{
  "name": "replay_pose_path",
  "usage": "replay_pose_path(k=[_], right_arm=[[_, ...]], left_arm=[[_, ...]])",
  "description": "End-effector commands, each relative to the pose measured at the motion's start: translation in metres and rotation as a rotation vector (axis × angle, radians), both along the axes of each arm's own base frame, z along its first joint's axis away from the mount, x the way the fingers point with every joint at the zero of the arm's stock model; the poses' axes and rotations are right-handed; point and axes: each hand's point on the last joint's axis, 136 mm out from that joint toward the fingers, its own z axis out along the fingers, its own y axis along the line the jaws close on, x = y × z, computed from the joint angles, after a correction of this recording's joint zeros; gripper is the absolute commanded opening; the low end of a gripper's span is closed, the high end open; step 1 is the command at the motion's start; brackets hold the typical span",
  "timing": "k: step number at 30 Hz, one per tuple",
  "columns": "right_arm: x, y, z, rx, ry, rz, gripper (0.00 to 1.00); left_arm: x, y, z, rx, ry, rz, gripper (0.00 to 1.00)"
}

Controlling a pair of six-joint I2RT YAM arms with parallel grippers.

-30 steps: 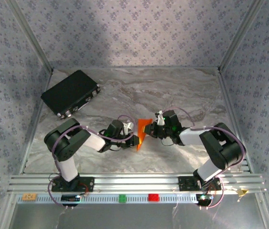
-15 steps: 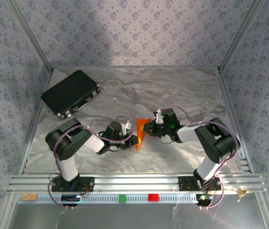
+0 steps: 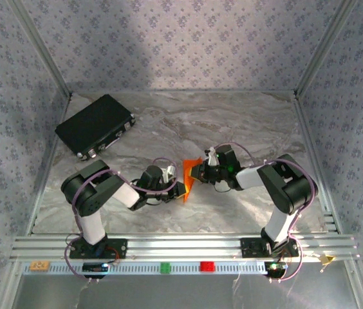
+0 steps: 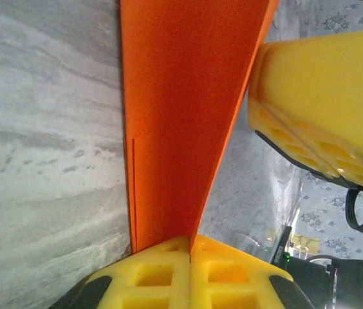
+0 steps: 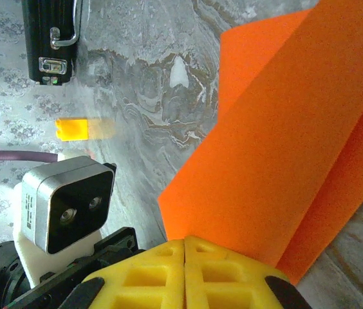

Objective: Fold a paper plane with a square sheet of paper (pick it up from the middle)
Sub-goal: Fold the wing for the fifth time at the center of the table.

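- Since a second ago, our right arm has drawn its elbow in toward the middle, and the orange sheet looks narrower from above.
- We hold the square sheet of paper (image 3: 186, 175) between our two wrists, near the centre of the marble table (image 3: 246, 122). It is folded along a crease and stands on edge.
- We cannot tell whether its lower edge touches the table.
- Our left gripper (image 3: 180, 188) is pinched tight on the sheet. In the left wrist view its yellow fingers (image 4: 162, 273) meet with the paper's layers clamped between them.
- Our right gripper (image 3: 197, 172) is likewise closed on the sheet. In the right wrist view its yellow fingers (image 5: 233, 277) press together over the paper's near edge.
- From the left wrist we see the right gripper's yellow finger against the sheet's far side.
- The black case (image 3: 95, 125) lies at the far left, well apart from the paper.
- A red block (image 3: 206, 266) and a green block (image 3: 166, 267) sit on the near rail.
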Motion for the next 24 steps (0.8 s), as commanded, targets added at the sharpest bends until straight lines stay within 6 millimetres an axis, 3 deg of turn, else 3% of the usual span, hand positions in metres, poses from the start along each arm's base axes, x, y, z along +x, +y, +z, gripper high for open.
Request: replay_pose_path(k=[1,24], right_arm=[[0.006,0.007,0.006,0.032,-0.002,0.014,0.08],[0.012,0.01,-0.009,0.012,0.03,0.022,0.08]], left_arm=[[0.001,0.018,-0.023,0.083,0.044,0.065,0.0],[-0.001,0.031,-0.038,0.158,0.13,0.129,0.0]])
